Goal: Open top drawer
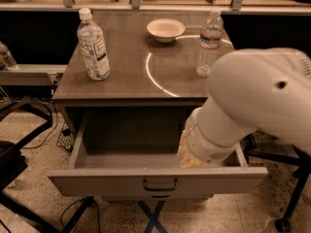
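Grey all over, the top drawer [158, 181] stands wide open under the desk [131, 84]. Its flat front, with a dark loop handle [160, 184], is near the bottom of the view. The inside looks plain and deep.

A big white arm [248, 106] reaches down over the right side of the drawer. The pincer [188, 155] sits at its end, above the drawer, mostly hidden by the arm. It is closed, but it cannot be told if it holds anything.

On the brown desk, a water bottle [93, 45] at the left has a white label with dark writing too small to read. A white bowl [165, 29] sits near the back. A second clear bottle [210, 42] stands at the right. A thin bright ring [151, 76] curves across the top.

The floor [39, 188] is speckled. Black cables [41, 140] lie at the left, and dark wheeled legs [291, 198] stand at the right. Blue crossed strips of tape on the floor show below the drawer front.
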`<state>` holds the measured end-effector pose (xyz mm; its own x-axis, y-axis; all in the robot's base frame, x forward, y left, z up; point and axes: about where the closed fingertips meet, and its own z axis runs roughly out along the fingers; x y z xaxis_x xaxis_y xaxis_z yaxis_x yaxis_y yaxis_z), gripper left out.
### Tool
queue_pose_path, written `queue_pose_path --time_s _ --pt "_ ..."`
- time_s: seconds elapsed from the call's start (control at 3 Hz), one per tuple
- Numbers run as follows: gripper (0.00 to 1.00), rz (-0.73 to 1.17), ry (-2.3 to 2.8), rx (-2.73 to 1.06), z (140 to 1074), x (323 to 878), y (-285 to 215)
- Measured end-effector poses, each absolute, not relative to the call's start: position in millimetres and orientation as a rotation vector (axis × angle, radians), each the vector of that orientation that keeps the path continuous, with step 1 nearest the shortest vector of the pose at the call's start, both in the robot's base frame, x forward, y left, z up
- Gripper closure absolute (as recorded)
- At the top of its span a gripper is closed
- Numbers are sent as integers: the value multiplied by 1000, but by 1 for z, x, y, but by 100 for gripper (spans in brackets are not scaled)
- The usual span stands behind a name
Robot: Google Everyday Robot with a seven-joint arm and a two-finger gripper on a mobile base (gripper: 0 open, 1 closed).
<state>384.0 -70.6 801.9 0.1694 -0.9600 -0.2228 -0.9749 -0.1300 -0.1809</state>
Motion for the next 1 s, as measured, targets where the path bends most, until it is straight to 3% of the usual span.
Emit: queue_pose_path --time_s 0.33,1.0 --pt "100 48 1824 -2163 830 392 -84" --pt "100 -78 1800 -2200 792 429 -95"
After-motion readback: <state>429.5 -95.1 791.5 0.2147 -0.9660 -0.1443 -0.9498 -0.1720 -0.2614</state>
